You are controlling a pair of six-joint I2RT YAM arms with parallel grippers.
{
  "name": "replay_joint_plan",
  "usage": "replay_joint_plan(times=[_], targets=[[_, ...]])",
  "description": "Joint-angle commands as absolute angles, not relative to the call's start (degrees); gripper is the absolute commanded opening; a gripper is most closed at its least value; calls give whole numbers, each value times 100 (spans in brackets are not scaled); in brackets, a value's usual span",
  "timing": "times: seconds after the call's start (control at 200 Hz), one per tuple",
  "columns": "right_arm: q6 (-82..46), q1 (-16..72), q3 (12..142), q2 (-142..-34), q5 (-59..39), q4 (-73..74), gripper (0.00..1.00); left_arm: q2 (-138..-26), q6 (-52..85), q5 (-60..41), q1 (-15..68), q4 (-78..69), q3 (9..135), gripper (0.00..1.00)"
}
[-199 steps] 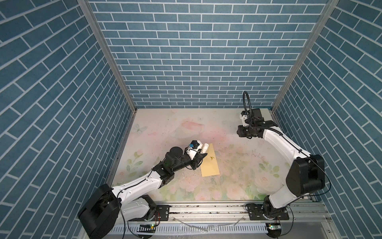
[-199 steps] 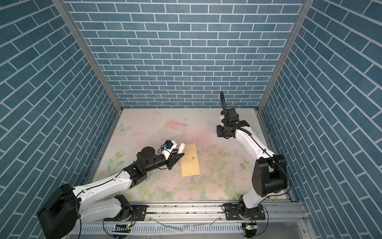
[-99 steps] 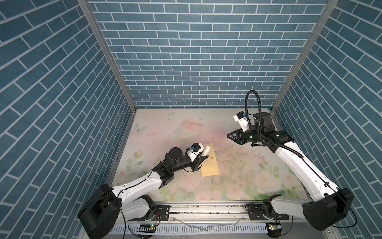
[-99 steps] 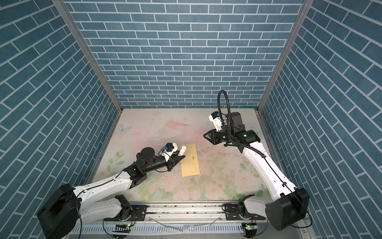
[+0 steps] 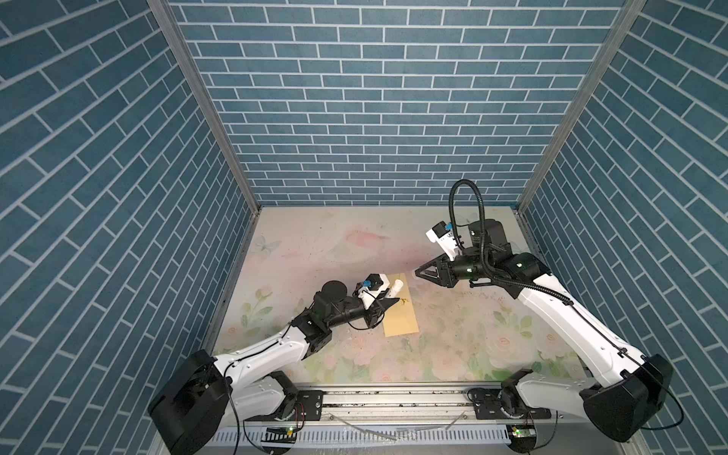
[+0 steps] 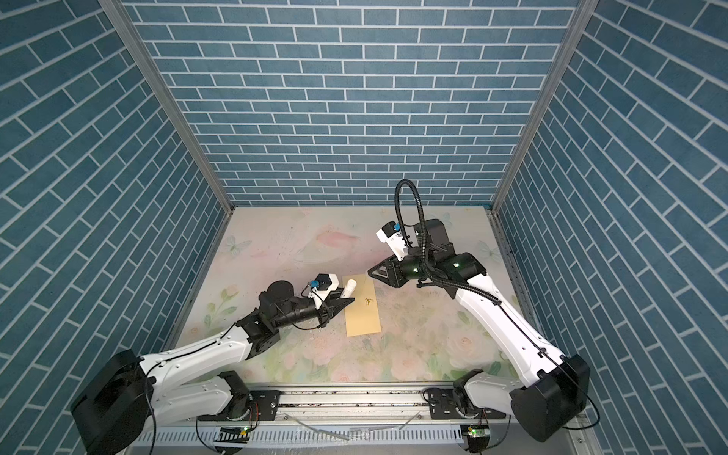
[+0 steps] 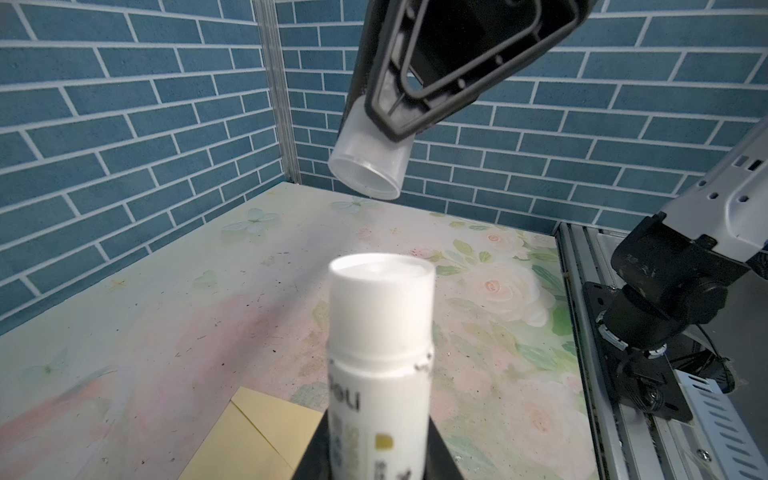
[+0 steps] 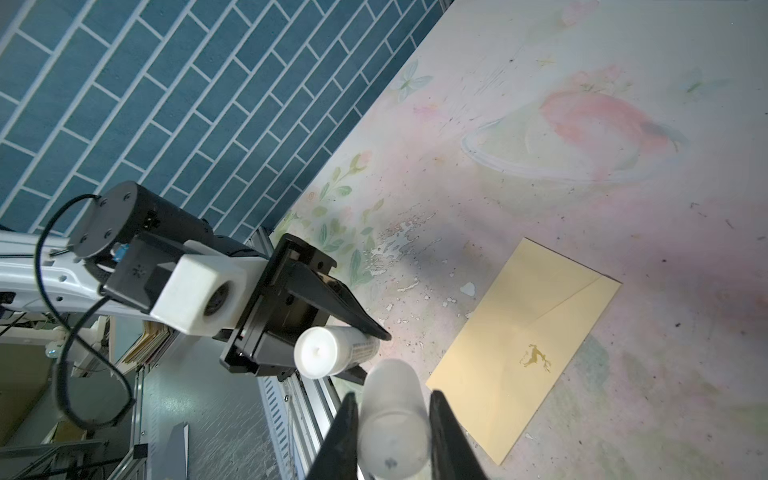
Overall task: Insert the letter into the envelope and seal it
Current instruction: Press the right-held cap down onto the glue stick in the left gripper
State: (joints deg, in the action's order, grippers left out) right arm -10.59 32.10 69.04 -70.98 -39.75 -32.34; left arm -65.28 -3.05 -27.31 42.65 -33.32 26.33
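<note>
right wrist: glue stick and cap held apart
left gripper clamped on glue stick, right gripper clamped on cap; envelope flat, flap down.

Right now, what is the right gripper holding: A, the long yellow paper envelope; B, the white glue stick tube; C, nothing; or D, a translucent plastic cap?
D: the right gripper clamps the translucent plastic cap; the left gripper holds the white glue stick tube, and the yellow paper envelope lies flat on the table.

White tube, probably a glue stick, translucent cap apart, floral tabletop, brick walls
</note>
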Motion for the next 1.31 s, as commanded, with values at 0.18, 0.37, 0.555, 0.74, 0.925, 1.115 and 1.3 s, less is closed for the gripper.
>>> replay_joint_plan(times=[0.18,0.37,0.555,0.74,0.925,1.115,1.3], targets=[[-1143,3495,6811,-7229,-4289,-3007,14,-6565,-347,-2813,4315,-3506,2602,0],[-1117,3627,6817,-7273,-4316,-2986,14,-6556,-352,-2808,4324,-3482,2599,0],[-1116,3730,6865,-7389,-4316,-2980,14,-6582,-352,-2795,4333,-3506,2610,0],[-1090,3823,6911,-7470,-4333,-2975,14,-6610,-352,-2812,4333,-3508,2611,0],[-1081,3875,6950,-7528,-4362,-2947,13,-6625,-343,-2813,4342,-3516,2613,0],[-1081,3955,7004,-7624,-4328,-2953,13,-6620,-343,-2843,4342,-3510,2615,0],[-1022,4046,7101,-7708,-4198,-3051,13,-6623,-343,-2855,4351,-3488,2619,0]])
